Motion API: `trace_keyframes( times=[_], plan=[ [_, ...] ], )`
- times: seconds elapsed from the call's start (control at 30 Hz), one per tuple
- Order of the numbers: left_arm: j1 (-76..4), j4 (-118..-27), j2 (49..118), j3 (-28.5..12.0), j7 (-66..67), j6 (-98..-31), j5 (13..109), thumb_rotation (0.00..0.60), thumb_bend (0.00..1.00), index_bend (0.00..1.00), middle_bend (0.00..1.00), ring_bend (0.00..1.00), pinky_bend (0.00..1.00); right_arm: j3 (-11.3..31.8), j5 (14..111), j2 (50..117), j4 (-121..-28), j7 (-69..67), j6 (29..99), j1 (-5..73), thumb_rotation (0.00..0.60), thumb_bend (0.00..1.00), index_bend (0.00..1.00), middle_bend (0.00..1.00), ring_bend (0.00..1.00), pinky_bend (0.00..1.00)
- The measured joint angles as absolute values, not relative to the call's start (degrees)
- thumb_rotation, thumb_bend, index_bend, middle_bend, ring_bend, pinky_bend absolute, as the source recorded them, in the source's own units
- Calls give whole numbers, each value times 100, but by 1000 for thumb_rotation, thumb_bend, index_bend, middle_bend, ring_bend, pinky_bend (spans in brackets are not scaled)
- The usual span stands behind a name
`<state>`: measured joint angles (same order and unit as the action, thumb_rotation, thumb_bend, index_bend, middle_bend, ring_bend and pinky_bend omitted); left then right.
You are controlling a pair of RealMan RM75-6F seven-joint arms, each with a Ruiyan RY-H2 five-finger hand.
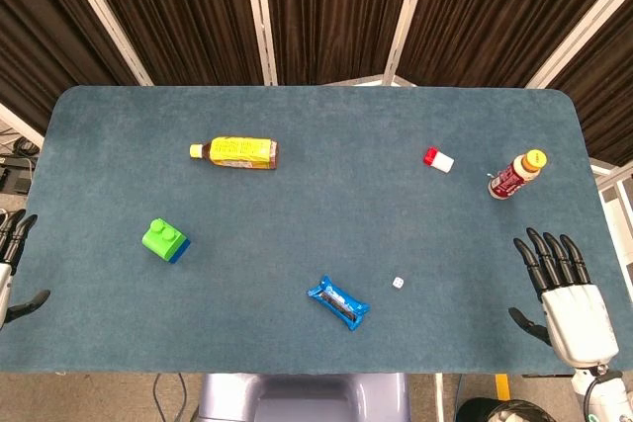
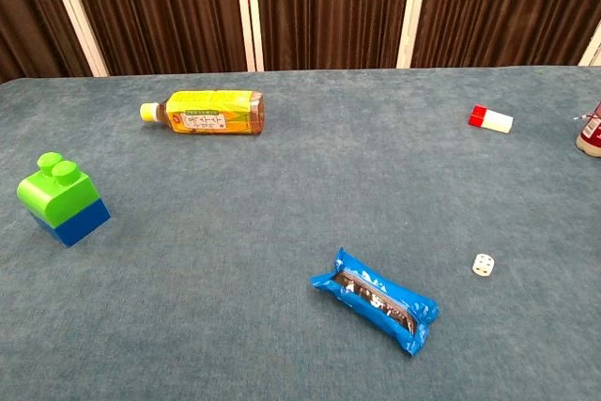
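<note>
**Both hands spread and idle at the edges of the blue surface**

The blue surface [image 1: 326, 195] carries everything, and the yellow bottle [image 1: 234, 152] lying on its side serves as the landmark. The right hand [image 1: 566, 294] rests well to the right of that bottle and nearer the front edge, fingers spread apart, holding nothing. The left hand [image 1: 14, 262] shows only partly at the picture's left edge, to the left of the bottle and nearer the front; its visible fingers are apart and hold nothing.

The red-brown bottle with a yellow cap [image 1: 515, 175] stands upright far to the right of the yellow bottle, the closest thing to the right hand but apart from it. The blue snack packet [image 1: 337, 302] lies in front of the yellow bottle, to its right. The green and blue block [image 1: 165, 240] sits in front of it, to the left. The small red and white box [image 1: 438, 159] lies to its right, level with it. The white die [image 1: 398, 283] sits just right of the packet.
</note>
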<state>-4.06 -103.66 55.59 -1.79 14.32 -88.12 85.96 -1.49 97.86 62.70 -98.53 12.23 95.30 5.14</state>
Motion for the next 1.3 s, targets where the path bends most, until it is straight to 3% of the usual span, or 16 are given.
trace_keyframes(
  times=[0.23,0.27,0.33,0.37,0.4,0.47,0.5,0.57,0.73,0.9,1.1,1.3],
  plan=[
    [-432,-10337,5575,-194,1450,-8739,8559,600,0,0,0,0,0,-109,9850,6355,-9719,1159,9407,538,600,0,0,7,0,0],
    [-437,-10334,5577,-202,1454,-8732,8549,600,0,0,0,0,0,-104,9867,6378,-9695,1150,9371,559,600,0,0,70,2,0],
    [-449,-10325,5584,-222,1459,-8721,8528,600,0,0,0,0,0,-85,9913,6447,-9620,1171,9281,619,600,0,0,342,147,65],
    [-454,-10320,5589,-229,1459,-8713,8516,600,0,0,0,0,0,-78,9926,6467,-9601,1212,9238,643,600,0,0,557,332,191],
    [-465,-10310,5596,-239,1462,-8695,8493,600,0,0,0,0,0,-72,9936,6486,-9588,1270,9183,670,600,0,0,744,559,395],
    [-491,-10285,5607,-256,1473,-8637,8446,600,0,0,0,0,0,-54,9969,6548,-9553,1473,9001,763,600,0,0,928,815,762],
    [-514,-10265,5616,-270,1485,-8586,8400,600,0,0,0,0,0,-46,9986,6582,-9533,1579,8900,814,600,0,0,972,875,892],
    [-553,-10230,5633,-295,1508,-8504,8313,600,0,0,0,0,0,-45,10031,6659,-9485,1789,8617,945,600,3,0,998,917,997],
    [-658,-10119,5696,-376,1604,-8307,8066,600,0,0,0,0,0,-116,9946,6790,-9481,2054,7599,1295,600,122,0,1000,947,1000],
    [-764,-10007,5794,-430,1746,-8093,7826,600,0,0,0,0,0,-181,9589,6949,-9542,2256,6474,1664,600,361,0,1000,951,1000],
    [-854,-9918,5893,-462,1888,-7947,7662,600,0,0,0,0,0,-247,9039,7190,-9585,2493,5570,2050,600,500,0,1000,952,1000],
    [-877,-9913,5932,-461,1957,-7932,7617,600,0,0,0,0,0,-267,8825,7359,-9510,2634,5296,2228,600,522,0,1000,952,1000]
  ],
)
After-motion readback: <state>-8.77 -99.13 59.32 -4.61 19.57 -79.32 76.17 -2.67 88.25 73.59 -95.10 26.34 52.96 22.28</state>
